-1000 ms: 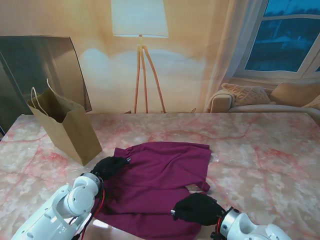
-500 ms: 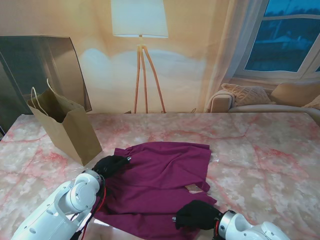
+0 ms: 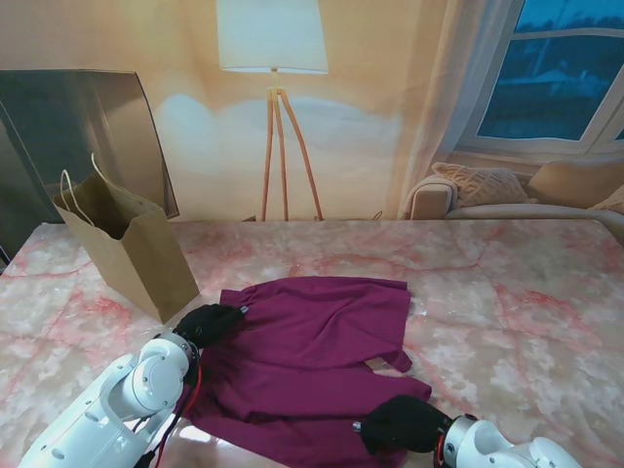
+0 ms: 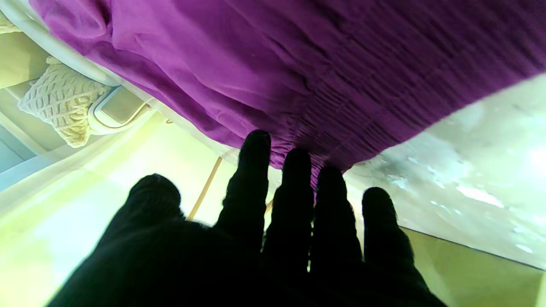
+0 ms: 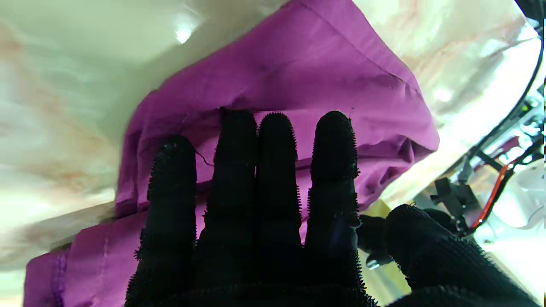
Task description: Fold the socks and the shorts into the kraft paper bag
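Purple shorts [image 3: 312, 361] between left hand [image 3: 207, 323], right hand [image 3: 405, 425].

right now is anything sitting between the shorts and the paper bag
Nothing visible does. The shorts lie flat just right of the kraft paper bag, with only bare table between them. The left robot hand rests on the shorts' corner nearest the bag.
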Tool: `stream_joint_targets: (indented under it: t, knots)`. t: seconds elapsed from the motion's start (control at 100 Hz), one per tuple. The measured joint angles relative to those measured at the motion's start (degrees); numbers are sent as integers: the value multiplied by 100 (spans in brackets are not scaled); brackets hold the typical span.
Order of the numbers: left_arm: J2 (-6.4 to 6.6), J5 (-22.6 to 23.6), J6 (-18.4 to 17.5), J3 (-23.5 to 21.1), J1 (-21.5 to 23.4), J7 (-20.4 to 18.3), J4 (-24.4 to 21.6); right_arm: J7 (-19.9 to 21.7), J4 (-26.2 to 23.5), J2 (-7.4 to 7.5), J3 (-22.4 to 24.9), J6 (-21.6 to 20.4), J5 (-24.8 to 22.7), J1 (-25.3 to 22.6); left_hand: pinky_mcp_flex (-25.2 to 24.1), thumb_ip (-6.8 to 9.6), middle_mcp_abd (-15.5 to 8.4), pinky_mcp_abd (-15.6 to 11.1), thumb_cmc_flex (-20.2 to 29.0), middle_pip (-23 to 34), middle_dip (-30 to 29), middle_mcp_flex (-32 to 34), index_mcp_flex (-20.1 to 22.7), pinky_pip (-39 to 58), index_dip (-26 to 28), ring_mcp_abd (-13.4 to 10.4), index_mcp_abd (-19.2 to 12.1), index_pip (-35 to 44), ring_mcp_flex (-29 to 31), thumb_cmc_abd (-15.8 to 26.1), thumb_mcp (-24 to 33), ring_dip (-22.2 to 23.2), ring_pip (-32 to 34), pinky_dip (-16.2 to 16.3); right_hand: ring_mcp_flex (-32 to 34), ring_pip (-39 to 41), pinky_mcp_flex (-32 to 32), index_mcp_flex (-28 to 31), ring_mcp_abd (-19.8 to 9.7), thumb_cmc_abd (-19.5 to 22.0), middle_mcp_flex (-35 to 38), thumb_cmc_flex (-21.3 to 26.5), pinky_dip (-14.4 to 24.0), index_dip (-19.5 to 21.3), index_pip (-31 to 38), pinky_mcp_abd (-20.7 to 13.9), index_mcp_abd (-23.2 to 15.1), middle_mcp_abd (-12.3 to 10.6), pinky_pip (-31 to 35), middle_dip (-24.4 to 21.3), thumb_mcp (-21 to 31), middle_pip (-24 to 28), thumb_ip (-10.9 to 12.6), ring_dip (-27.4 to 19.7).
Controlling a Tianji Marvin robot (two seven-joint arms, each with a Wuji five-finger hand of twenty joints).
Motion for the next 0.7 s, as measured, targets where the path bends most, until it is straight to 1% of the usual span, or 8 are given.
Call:
stream_joint_targets:
  t: [0.1, 0.13, 0.21, 0.27, 0.43, 0.6, 0.64, 0.7]
  knots:
    - [8, 18, -9, -33, 38, -15, -21, -2, -128, 0, 169, 47, -106, -217, 0, 0, -1, 0, 0, 0, -7, 0, -1, 0, -1, -1, 0, 0, 0, 0, 0, -9, -4, 0, 293, 163, 254, 184, 153, 57, 313, 0, 27, 235, 216, 138, -89, 55, 326, 45, 0, 149, 0, 69]
    - [11, 24, -15, -44, 51, -20, -29, -11, -177, 0, 221, 63, -127, -291, 0, 0, -1, 0, 0, 0, -46, 0, -4, 0, -1, -2, 0, 0, -2, 0, 0, -10, -5, -1, 380, 215, 336, 247, 291, 64, 394, 0, 27, 304, 240, 287, -116, 128, 452, 46, 0, 189, 0, 69]
    - [21, 58, -31, -81, 99, -42, -65, -42, -305, 0, 350, 93, -199, -488, 0, 0, -6, 0, 0, 0, -51, 0, -17, 0, -1, -2, 0, 0, -10, 0, 0, -18, -8, -1, 568, 276, 546, 362, 741, 63, 564, 0, 28, 460, 380, 347, -144, 335, 751, 48, 0, 302, 0, 69]
    - [32, 99, -47, -114, 141, -76, -103, -47, -401, -1, 428, 112, -270, -621, 0, 0, -20, 0, 0, 0, -52, -6, -32, 0, -1, -3, 0, 0, -24, 0, 0, -70, -49, -1, 717, 392, 691, 454, 923, 63, 745, -1, 28, 541, 461, 492, -158, 426, 963, 48, 0, 377, 0, 69]
    - [61, 196, -93, -236, 290, -142, -235, 80, -636, 0, 577, 222, -312, -836, 36, 0, -24, 0, 0, 0, -52, -8, -37, 77, -1, 5, 5, -4, -23, 0, 0, -64, -63, -1, 838, 535, 842, 423, 1001, 67, 858, -14, 28, 661, 522, 588, -204, 481, 1184, 49, 0, 436, 0, 68]
    - [125, 481, -123, -421, 563, -334, -579, 251, -784, 1, 715, 316, -365, -940, 185, 0, -9, 85, 0, 0, -13, 10, -37, 288, -1, 232, 21, -7, 139, 0, 0, -34, -63, 66, 832, 536, 773, 420, 1009, 126, 853, -82, 28, 672, 525, 615, -206, 484, 1188, 48, -2, 433, 0, 62]
    - [145, 529, -132, -465, 622, -408, -662, 99, -780, -1, 740, 260, -388, -968, 212, 0, -9, 121, 0, 0, -13, 11, 13, 317, -1, 263, 21, -7, 190, 0, 0, -27, -63, 69, 826, 536, 762, 419, 1010, 109, 837, -169, 18, 669, 525, 616, -206, 484, 1188, 49, -2, 427, 0, 61]
    - [164, 608, -176, -504, 688, -403, -730, -510, -729, -16, 761, 23, -446, -1021, 227, 0, -9, 175, 0, 0, -10, 12, 13, 353, -1, 292, 13, -7, 190, 0, 0, 15, -63, 71, 579, 338, 486, 200, 1010, 38, 594, -231, -88, 546, 271, 560, -206, 484, 1085, 49, -11, 239, 0, 53]
